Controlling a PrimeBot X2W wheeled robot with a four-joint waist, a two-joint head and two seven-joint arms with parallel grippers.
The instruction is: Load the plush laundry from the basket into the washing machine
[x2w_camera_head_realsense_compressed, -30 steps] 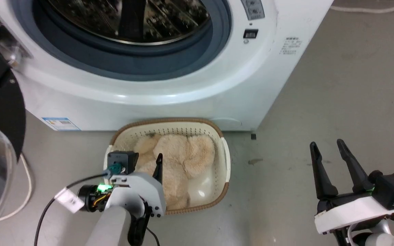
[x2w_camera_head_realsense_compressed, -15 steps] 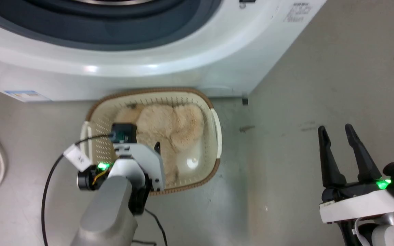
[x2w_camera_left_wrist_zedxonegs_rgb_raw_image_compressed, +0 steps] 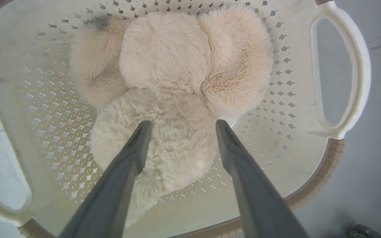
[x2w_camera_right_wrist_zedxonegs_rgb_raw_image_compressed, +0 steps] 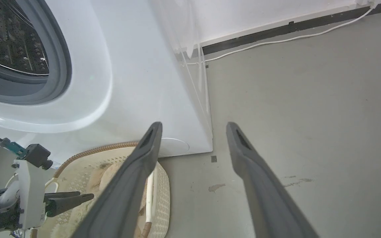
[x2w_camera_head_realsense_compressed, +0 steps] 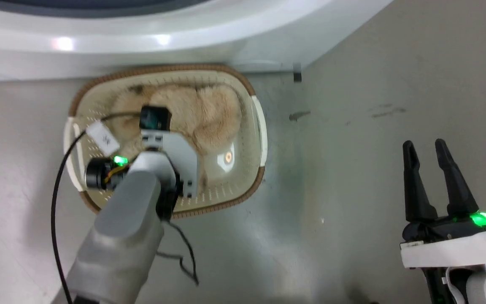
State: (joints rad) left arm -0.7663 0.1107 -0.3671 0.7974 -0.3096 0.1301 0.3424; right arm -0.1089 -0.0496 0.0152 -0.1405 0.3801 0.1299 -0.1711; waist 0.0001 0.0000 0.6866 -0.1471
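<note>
The beige plush laundry (x2w_camera_left_wrist_zedxonegs_rgb_raw_image_compressed: 177,76) lies in the cream basket (x2w_camera_left_wrist_zedxonegs_rgb_raw_image_compressed: 276,99), which stands on the floor against the washing machine (x2w_camera_head_realsense_compressed: 184,38). My left gripper (x2w_camera_left_wrist_zedxonegs_rgb_raw_image_compressed: 183,123) is open and points down into the basket. Its fingers (x2w_camera_left_wrist_zedxonegs_rgb_raw_image_compressed: 134,155) straddle the plush's nearest lobe, and I cannot tell whether they touch it. In the head view the left wrist covers part of the plush laundry (x2w_camera_head_realsense_compressed: 213,112) and the basket (x2w_camera_head_realsense_compressed: 243,181). My right gripper (x2w_camera_head_realsense_compressed: 425,145) stands open and empty over bare floor to the right. The right wrist view shows the washing machine's drum (x2w_camera_right_wrist_zedxonegs_rgb_raw_image_compressed: 8,39) and my left gripper (x2w_camera_right_wrist_zedxonegs_rgb_raw_image_compressed: 68,200).
A black cable (x2w_camera_head_realsense_compressed: 184,257) trails from the left arm onto the floor near the basket. A white cable (x2w_camera_right_wrist_zedxonegs_rgb_raw_image_compressed: 276,39) runs along the wall's base. A small stain (x2w_camera_head_realsense_compressed: 300,115) marks the grey floor. There is open floor to the right of the washer.
The head camera has tilted down, so the washer's opening has left the view. My left arm has reached further over the basket and its finger is now hidden under the wrist. The right gripper stays open.
</note>
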